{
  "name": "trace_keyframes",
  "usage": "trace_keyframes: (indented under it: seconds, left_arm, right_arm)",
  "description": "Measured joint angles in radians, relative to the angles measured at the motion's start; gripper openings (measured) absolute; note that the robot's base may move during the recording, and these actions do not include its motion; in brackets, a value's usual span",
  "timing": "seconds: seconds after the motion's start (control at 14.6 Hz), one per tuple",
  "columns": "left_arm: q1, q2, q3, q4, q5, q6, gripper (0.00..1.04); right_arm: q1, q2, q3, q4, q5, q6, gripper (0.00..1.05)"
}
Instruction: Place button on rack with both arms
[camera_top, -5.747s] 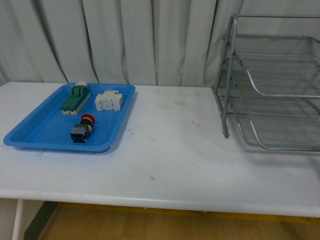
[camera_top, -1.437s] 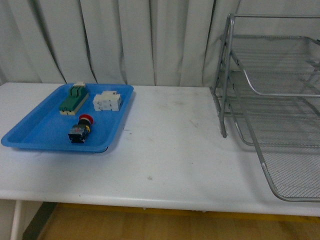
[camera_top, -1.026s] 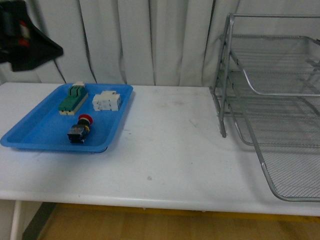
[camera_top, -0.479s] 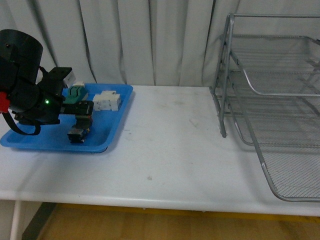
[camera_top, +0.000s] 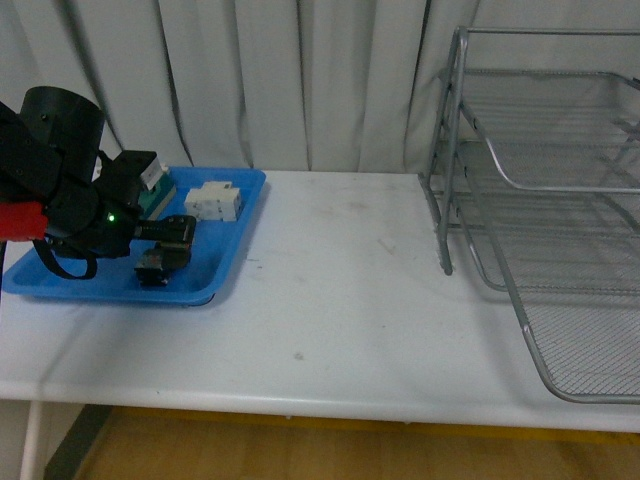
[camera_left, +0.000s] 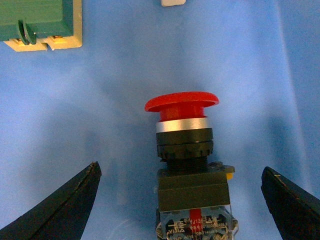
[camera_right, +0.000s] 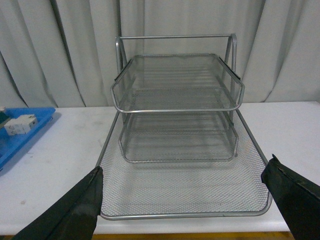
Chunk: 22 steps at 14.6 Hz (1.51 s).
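Button between wide-spread fingers

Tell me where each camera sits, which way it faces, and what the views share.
Front view: on the robot's body, facing across the table; the left arm shows over the blue tray, with the rack to the right.
Left wrist view: on the left arm, looking down at the button inside the open left end effector.
Right wrist view: on the right arm, facing the rack's open front, framed by the open right end effector.
Shared: front and right wrist views both show rack and tray.
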Motion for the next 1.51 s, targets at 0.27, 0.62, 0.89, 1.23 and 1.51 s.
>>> trace_keyframes:
  seconds: [0.27, 0.62, 0.89, 1.23, 1.51]
  left_arm:
    - [0.005, 0.038, 0.017, 0.003, 0.004, 0.010, 0.93]
    - [-0.004, 0.038, 0.018, 0.003, 0.004, 0.026, 0.37]
    - [-0.013, -0.060, -0.046, 0.051, 0.039, 0.002, 0.36]
    - [-0.073, -0.717, -0.537, 0.207, 0.149, 0.002, 0.36]
    - [-0.011, -0.989, -0.802, 0.212, 0.126, -0.040, 0.36]
  right_arm:
    - [0.000, 0.000, 0.000, 0.000, 0.000, 0.000, 0.98]
    - [0.000, 0.000, 0.000, 0.000, 0.000, 0.000, 0.98]
    - [0.000, 0.000, 0.000, 0.000, 0.000, 0.000, 0.98]
    - [0.000, 0.000, 0.000, 0.000, 0.000, 0.000, 0.98]
    - [0.000, 0.000, 0.000, 0.000, 0.000, 0.000, 0.98]
